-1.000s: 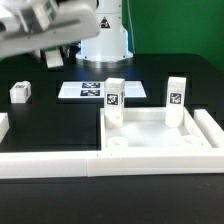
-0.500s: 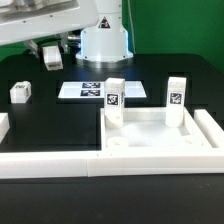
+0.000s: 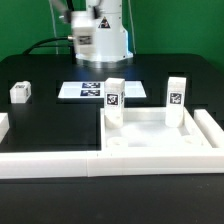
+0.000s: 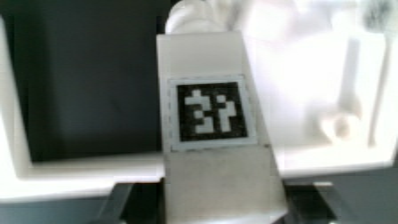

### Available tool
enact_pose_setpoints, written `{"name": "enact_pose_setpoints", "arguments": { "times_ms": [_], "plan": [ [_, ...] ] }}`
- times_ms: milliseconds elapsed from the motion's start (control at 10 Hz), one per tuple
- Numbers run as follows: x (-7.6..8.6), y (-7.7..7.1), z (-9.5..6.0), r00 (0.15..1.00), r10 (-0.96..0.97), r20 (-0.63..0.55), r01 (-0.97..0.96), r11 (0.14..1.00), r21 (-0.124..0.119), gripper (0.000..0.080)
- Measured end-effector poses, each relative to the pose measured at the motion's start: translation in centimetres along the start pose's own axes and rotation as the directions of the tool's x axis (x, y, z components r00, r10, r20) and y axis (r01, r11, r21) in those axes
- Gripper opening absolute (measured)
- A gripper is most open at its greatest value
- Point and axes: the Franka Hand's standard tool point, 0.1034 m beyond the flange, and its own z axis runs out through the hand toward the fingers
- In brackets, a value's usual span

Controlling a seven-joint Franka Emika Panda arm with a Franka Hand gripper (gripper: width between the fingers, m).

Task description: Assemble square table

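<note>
Two legs point(image 3: 114, 98) stand on the square top point(image 3: 150, 134), a third leg point(image 3: 21, 92) seemingly loose

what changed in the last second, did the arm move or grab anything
The arm swung from the exterior view's upper left up and back toward the middle, mostly leaving the frame. The wrist view shows the gripper clamped on a tagged leg; no pick-up or release shows. Unmoved: the table top, both standing legs, the loose leg, the marker board.

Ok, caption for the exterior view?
Two tagged white block legs stand upright at the white plastic square top's far corners; a third sits apart at the exterior view's left.
</note>
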Motion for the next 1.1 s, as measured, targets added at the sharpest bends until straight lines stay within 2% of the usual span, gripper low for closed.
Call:
{"name": "enact_pose_setpoints", "arguments": {
  "times_ms": [200, 300, 700, 800, 900, 1000, 1100],
  "plan": [
    [3.2, -3.2, 0.0, 0.976, 0.114, -0.186, -0.113, 0.993, 0.015, 0.0294],
    [3.5, -3.7, 0.2, 0.953, 0.103, -0.284, -0.105, 0.994, 0.01, 0.0294],
    [3.7, -2.9, 0.2, 0.823, 0.059, -0.565, -0.097, 0.995, -0.037, 0.0294],
    [3.5, -3.2, 0.6, 0.795, 0.068, -0.603, -0.109, 0.994, -0.032, 0.0294],
    [1.7, -5.9, 3.0, 0.779, 0.133, -0.612, -0.155, 0.988, 0.017, 0.0294],
    [0.7, -9.9, 5.9, 0.819, 0.2, -0.538, -0.199, 0.978, 0.061, 0.0294],
    [2.4, -11.3, 6.3, 0.814, 0.22, -0.538, -0.22, 0.973, 0.065, 0.0294]
  ]
}}
